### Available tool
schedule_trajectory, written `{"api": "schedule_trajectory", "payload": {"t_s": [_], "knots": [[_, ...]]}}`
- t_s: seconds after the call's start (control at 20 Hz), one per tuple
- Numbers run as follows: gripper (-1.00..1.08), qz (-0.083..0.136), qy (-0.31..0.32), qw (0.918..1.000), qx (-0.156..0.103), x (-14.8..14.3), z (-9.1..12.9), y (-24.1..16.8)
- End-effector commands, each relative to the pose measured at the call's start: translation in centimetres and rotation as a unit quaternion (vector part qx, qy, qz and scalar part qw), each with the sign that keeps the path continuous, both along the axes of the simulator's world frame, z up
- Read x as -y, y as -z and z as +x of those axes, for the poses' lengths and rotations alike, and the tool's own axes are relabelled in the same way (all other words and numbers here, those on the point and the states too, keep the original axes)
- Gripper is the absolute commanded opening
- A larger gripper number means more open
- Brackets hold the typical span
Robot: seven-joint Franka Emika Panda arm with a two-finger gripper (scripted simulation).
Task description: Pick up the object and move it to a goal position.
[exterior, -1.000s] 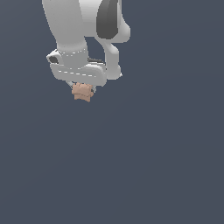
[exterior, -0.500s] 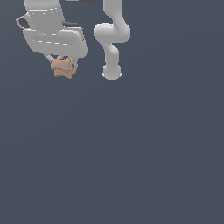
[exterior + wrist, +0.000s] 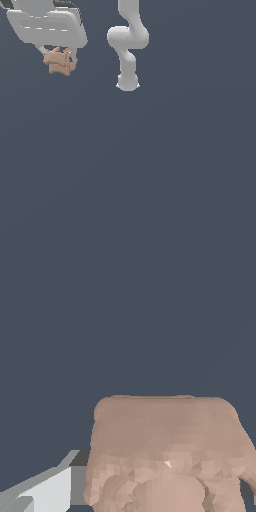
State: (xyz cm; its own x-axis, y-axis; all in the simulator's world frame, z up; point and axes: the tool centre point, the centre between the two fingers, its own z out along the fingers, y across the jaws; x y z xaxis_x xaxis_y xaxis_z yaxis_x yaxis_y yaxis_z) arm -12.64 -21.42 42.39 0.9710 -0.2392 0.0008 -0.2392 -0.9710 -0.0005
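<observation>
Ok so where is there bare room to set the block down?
Nearly everywhere: the grey floor below the object and the gripper holding it is bare, as is everything below the arm's base. Only the top strip is crowded.

Background: one uniform dark slate-blue field (image 3: 165,180), matte, evenly lit, without shadows or seams; whether it is floor or wall cannot be told.

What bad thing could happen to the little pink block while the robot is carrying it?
1. It might slip out. The block hangs below the white hand, and only its top seems pinched; its lumpy sides may give a poor hold.
2. A fall could send it away. No surface shows right under it, so it would likely drop and bounce.
3. The exterior view may lose it. The hand sits at the picture's top corner, on that view's left.
</observation>
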Motion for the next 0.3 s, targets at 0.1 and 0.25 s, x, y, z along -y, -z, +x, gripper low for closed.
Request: {"api": "schedule_trajectory", "payload": {"t_s": [0.1,0.25], "knots": [[-1.00,0.000,-0.001,1.0000,0.000,0.15,-0.01,-0.22],[-1.00,0.000,-0.001,1.0000,0.000,0.02,0.12,-0.03]]}}
